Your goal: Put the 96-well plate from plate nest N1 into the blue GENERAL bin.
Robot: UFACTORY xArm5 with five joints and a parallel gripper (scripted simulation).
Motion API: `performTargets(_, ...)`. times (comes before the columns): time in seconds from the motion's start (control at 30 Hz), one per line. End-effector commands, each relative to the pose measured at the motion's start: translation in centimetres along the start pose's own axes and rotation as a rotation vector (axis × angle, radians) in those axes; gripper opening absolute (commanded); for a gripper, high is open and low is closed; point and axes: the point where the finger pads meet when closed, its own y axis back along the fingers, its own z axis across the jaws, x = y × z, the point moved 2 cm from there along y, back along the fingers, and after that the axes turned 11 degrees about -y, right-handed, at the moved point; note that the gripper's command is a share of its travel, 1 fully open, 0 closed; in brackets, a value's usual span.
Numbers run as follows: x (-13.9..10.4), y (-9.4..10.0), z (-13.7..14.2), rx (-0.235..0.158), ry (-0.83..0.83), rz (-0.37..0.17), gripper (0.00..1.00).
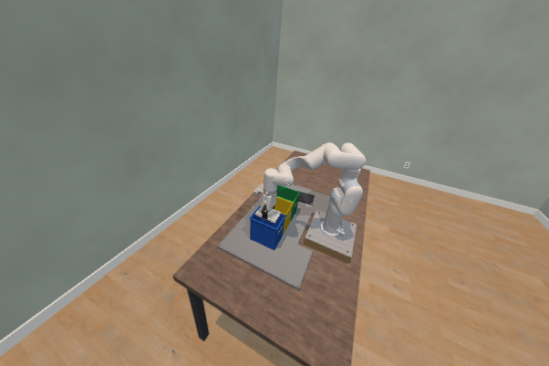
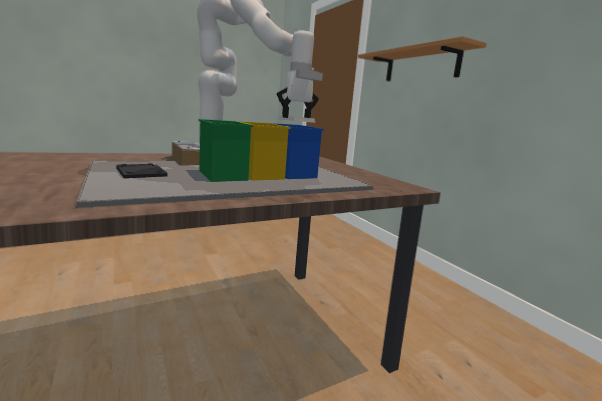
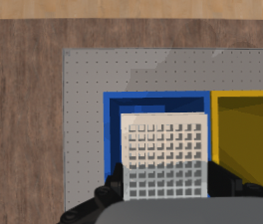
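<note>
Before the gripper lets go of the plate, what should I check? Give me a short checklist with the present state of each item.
1. Gripper is shut on the plate: ok.
2. Plate is over the blue bin, not the yellow bin: ok in the wrist view, though its right edge lies near the wall between the two.
3. Plate is level: ok, it looks flat in the wrist view.
4. Blue, yellow and green bin are upright: ok.
5. Plate is just above the blue bin's rim, so the drop is short: ok in the exterior view.
6. Blue bin has nothing inside it: cannot tell, the plate hides most of it.
</note>
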Motion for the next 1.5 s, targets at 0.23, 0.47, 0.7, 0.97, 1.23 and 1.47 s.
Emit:
performTargets(0.23,0.08,0.0,-0.08,0.003,0.0,0.003,0.0)
performTargets(0.47,0.07,-0.12,-0.08,0.003,0.0,0.003,0.0)
performTargets(0.7,0.07,-0.22,-0.08,0.003,0.0,0.003,0.0)
performTargets(0.97,0.07,-0.33,-0.08,0.003,0.0,0.003,0.0)
performTargets(1.23,0.07,-0.47,-0.09,0.003,0.0,0.003,0.0)
performTargets(1.47,0.07,-0.58,-0.09,0.003,0.0,0.003,1.0)
